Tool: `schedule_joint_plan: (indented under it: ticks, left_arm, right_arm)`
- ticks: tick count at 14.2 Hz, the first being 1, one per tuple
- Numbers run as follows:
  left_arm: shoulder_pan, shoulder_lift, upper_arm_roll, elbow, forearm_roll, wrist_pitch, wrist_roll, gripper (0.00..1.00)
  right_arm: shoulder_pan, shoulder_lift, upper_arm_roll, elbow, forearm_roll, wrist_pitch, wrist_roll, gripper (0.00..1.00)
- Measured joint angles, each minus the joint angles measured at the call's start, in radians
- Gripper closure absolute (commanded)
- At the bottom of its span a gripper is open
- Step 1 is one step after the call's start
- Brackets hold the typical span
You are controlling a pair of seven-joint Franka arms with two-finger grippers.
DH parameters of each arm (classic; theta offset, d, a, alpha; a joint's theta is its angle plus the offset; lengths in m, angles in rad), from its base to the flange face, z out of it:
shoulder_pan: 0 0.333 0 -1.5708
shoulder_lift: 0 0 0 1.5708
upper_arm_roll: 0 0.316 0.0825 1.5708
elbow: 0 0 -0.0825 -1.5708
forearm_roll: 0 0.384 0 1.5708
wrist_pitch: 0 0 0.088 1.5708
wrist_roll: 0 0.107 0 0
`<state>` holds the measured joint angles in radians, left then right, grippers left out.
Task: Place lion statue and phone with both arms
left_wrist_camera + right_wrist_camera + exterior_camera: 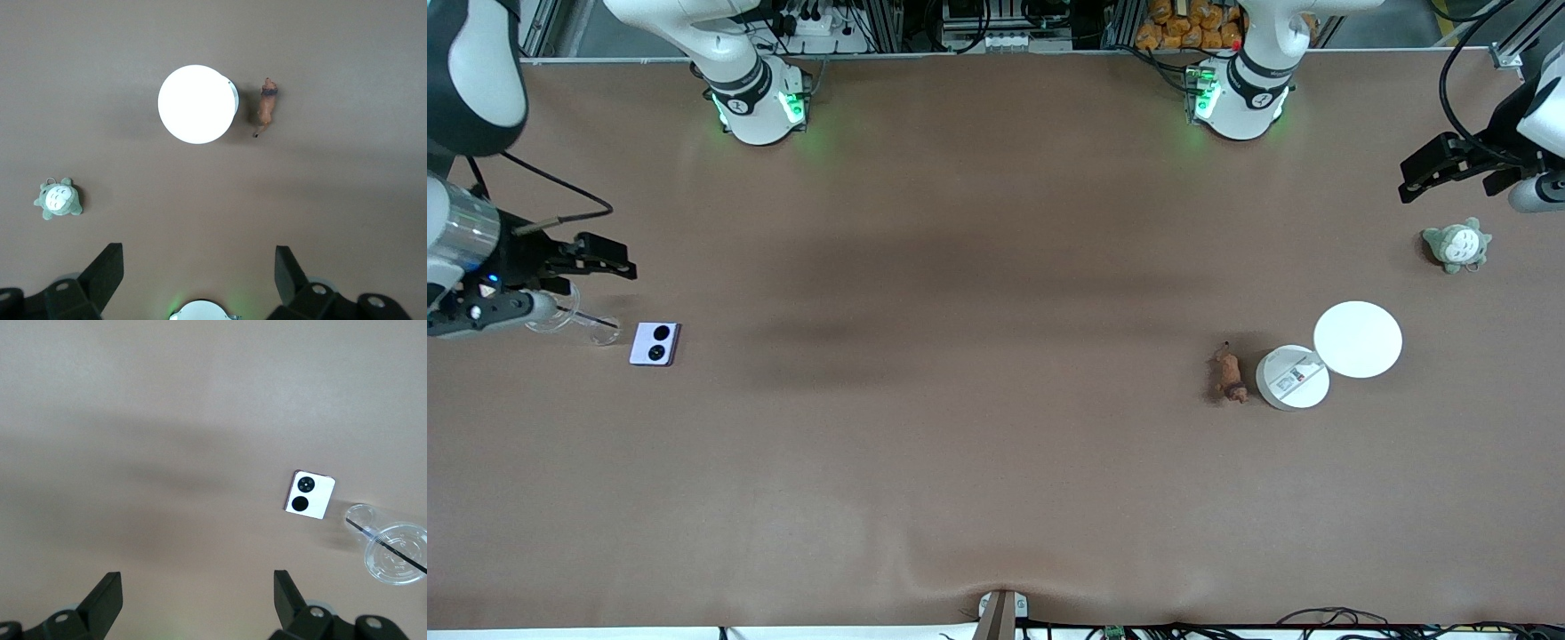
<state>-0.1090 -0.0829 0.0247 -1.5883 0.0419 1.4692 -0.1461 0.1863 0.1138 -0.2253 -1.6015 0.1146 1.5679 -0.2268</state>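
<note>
The lion statue is a slim orange-brown figurine lying on the table beside a white disc, toward the left arm's end. It also shows in the left wrist view. The phone, pale lavender with two black circles, lies flat toward the right arm's end and shows in the right wrist view. My left gripper is open and empty in the air near the grey-green plush; its jaws stand wide apart. My right gripper is open and empty above the clear cup next to the phone.
A larger white disc is held up above the smaller one. A grey-green plush creature sits toward the left arm's end. One clear plastic cup is next to the phone. The brown table spreads between the two groups.
</note>
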Motion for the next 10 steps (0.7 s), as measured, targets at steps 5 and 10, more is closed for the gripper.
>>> schedule_joint_plan:
  ticks: [5,10]
  left_arm:
    - [0.0,0.0,-0.023,-0.001,0.0,-0.004,0.0,0.0]
    - [0.003,-0.011,-0.021,-0.001,0.0,-0.015,0.0,0.0]
  right_arm:
    - [-0.139,-0.03,0.123,0.019,-0.063,-0.028,0.059,0.0]
    - [-0.198,-0.145,0.227,0.03,-0.104,-0.131,0.146,0.0]
